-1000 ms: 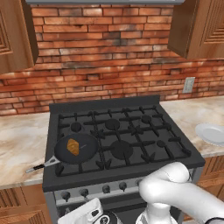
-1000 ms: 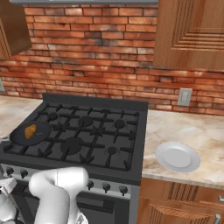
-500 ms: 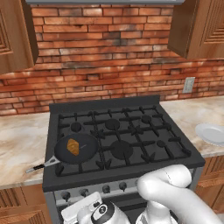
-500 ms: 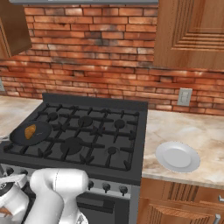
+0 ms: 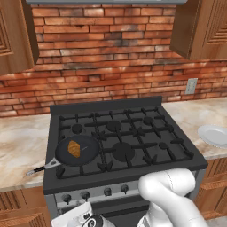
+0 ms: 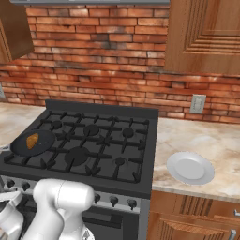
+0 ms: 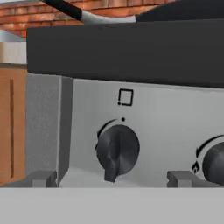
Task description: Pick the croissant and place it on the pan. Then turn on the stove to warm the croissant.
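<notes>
On the stove's point(image 5: 124, 142) front-left burner sits the pan point(image 5: 77, 150), handle pointing off toward the left counter point(image 5: 20, 150), with the croissant point(image 5: 74, 148) lying inside near the middle of the pan base. Placed there, judging by the task, so that one flame can warm it; leaves only the knob to deal with. Down at the grey front panel, lined up squarely on the leftmost knob point(image 7: 117, 151), with the gripper point(image 7: 111, 178) spread wide, one fingertip point(image 7: 41, 178) on either side of the knob and not touching it. Probably held so in order to close on the knob's ridge and twist.

From the left base view: pan, croissant and the left four knobs, plus the arm bent low in front of the range. From the right base view: a white plate point(image 6: 190, 168) on the right counter. From the hand view alone: the open fingers, the knob's pointer hanging downward, a small square mark above it, and a second knob point(image 7: 214, 162) at the right edge.
</notes>
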Robot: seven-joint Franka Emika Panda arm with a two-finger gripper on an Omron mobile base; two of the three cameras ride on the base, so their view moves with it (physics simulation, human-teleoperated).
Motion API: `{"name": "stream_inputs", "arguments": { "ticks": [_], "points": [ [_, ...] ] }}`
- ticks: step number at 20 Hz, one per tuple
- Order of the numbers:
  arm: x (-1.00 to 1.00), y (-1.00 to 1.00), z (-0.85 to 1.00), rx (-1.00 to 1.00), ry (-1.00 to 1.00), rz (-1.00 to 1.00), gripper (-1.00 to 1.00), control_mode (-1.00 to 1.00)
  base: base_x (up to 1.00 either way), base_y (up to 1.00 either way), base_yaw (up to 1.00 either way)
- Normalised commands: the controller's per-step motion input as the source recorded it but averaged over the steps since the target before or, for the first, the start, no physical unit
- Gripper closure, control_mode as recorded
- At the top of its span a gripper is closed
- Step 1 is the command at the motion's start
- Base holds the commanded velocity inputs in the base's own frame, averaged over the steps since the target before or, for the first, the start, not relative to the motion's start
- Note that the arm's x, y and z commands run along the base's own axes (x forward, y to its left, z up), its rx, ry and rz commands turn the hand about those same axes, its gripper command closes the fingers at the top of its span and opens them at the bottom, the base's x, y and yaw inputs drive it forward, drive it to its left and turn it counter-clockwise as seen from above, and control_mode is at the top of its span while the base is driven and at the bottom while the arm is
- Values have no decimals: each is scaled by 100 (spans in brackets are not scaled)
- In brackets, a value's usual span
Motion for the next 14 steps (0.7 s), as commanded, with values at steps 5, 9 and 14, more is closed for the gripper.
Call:
{"name": "stream_inputs", "arguments": {
  "ticks": [5,9,14],
  "points": [
    [24,21,-73,8,-17,0,-100,-100,0,0,0],
    [16,9,-37,7,-11,0,-100,-100,0,0,0],
    [13,9,-11,0,0,0,-100,-100,0,0,0]
  ]
}}
